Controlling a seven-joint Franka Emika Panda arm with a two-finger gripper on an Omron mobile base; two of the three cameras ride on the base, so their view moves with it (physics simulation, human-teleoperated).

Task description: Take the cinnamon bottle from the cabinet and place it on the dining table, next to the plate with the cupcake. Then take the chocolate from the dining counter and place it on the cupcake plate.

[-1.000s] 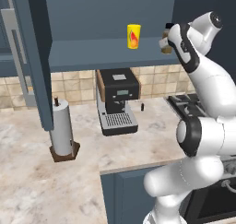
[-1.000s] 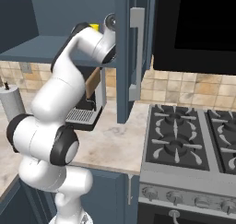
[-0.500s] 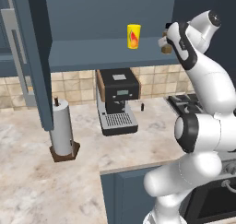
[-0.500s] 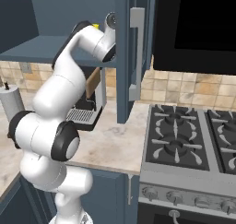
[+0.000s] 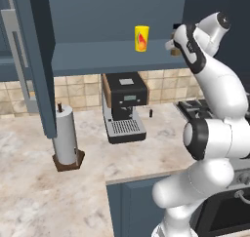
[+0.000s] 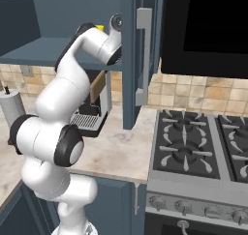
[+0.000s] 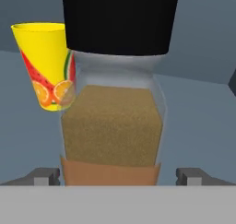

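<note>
A blue cabinet [image 5: 117, 55] hangs over the bench [image 5: 29, 182]. On its shelf stands the bottle [image 7: 113, 108], beside a yellow cup [image 7: 44, 64]. The gripper [image 7: 119, 177] has its jaws wide, one each side of the bottle. I think it should close slowly on the glass, then lift straight without bumping the cup.

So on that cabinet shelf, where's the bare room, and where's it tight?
The shelf lies bare from the open door across to the yellow cup. It is crowded at the right end: the cinnamon bottle stands between the open hand's fingertips, the cup just beside.
</note>
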